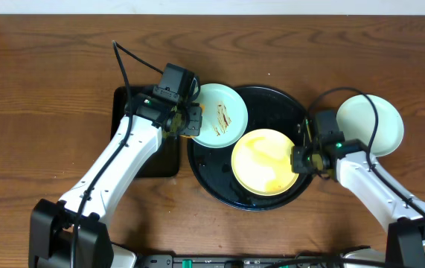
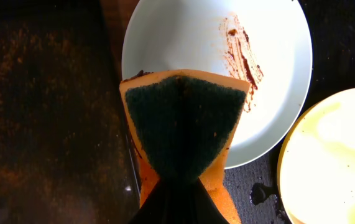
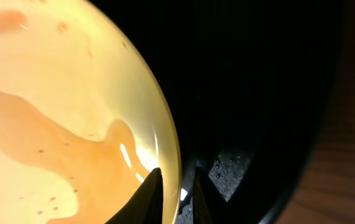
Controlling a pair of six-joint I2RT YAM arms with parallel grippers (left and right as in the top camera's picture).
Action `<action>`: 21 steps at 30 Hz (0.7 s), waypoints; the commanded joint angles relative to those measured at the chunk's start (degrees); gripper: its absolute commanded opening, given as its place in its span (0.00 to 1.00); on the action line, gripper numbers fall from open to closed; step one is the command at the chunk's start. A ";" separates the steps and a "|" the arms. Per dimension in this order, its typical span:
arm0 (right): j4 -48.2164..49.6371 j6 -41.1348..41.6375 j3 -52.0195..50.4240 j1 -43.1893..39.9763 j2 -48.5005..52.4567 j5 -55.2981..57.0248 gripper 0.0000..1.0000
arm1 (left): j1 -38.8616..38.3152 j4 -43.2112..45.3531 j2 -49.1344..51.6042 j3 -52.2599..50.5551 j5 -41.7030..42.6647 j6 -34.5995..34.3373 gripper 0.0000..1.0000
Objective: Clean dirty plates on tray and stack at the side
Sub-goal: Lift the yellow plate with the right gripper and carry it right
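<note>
Brown wooden surface (image 1: 48, 74) holds the big round shiny black tray (image 1: 275, 100), where left fingers (image 1: 187, 119) squeeze an orange-green sponge (image 2: 180, 124) at the light blue plastic plate (image 1: 231, 100)'s left edge, brown streaks (image 2: 242, 53) just to its right, while right fingers (image 1: 301, 158) are open around the rim of the round yellow plastic plate (image 1: 264, 160).

so the tray (image 1: 279, 112) sits mid-table (image 1: 33, 89), first plate (image 1: 223, 112) overhanging its rim around 10 o'clock with a sponge (image 2: 180, 124) on that plate's outer edge, second plate (image 1: 264, 160) inside toward 5, third plate (image 1: 370, 124) off it at 2, smaller tray (image 1: 164, 158) just beside at 9
</note>
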 commanded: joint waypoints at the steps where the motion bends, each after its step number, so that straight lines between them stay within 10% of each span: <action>1: 2.38 1.11 -2.93 -0.35 0.37 -1.05 0.16 | 0.09 -0.20 -0.15 0.33 -0.48 0.33 0.08; 13: 6.36 2.47 -4.66 -0.13 0.37 -1.46 0.86 | 0.07 -0.22 -0.15 0.33 -0.48 0.33 0.08; 21: 7.04 4.42 -4.66 -0.13 0.37 -1.49 0.26 | 0.09 -0.61 -0.15 0.31 -0.48 0.33 0.08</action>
